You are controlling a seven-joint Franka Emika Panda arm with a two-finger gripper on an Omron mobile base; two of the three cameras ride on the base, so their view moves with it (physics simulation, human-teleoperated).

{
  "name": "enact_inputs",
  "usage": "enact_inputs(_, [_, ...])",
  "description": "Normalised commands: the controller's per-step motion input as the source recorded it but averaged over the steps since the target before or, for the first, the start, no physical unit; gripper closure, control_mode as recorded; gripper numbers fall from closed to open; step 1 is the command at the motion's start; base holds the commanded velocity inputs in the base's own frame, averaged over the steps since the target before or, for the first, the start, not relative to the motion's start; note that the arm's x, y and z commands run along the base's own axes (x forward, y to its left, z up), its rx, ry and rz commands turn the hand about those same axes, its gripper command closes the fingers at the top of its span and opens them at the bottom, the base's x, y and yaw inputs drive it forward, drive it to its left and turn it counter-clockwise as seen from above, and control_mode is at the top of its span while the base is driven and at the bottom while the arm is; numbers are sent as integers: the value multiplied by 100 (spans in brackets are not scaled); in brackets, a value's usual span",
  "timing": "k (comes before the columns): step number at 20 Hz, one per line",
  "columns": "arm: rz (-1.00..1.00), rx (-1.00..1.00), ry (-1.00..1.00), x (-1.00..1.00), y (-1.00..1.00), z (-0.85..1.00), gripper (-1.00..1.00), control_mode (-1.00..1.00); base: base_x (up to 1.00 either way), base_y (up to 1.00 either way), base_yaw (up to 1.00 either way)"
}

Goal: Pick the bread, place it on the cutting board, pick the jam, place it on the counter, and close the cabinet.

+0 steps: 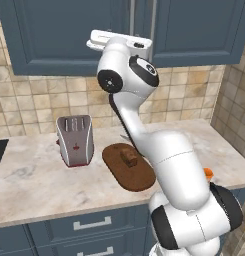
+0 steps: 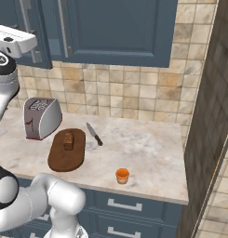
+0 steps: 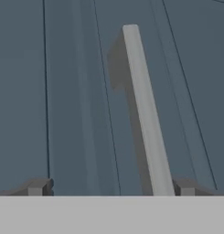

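My end effector (image 3: 111,188) spread wide and empty, right up against the cabinet (image 3: 77,91), its silver handle (image 3: 145,114) just ahead between my fingertips, bread (image 2: 68,140) on the cutting board (image 2: 64,155) far below, jam (image 2: 122,175) on the tabletop (image 2: 143,148) beyond it

Counter (image 2: 148,148): toaster (image 2: 41,118), cutting board (image 2: 64,155), knife (image 2: 94,134), jam (image 2: 122,175)

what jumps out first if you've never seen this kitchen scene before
The big white arm reaching up to the blue-grey cabinet, with its open gripper right against a door beside a silver handle. Below on the counter, the bread sits on the oval cutting board next to a toaster, and the orange jam stands near the front edge.
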Motion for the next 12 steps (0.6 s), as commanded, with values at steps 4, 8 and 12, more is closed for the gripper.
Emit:
enact_inputs(4, [0,0,0,38,-21,0,-100,-100,0,0,0])
enact_inputs(8, [0,0,0,37,-20,0,-100,-100,0,0,0])
enact_inputs(12, [0,0,0,36,-18,0,-100,-100,0,0,0])
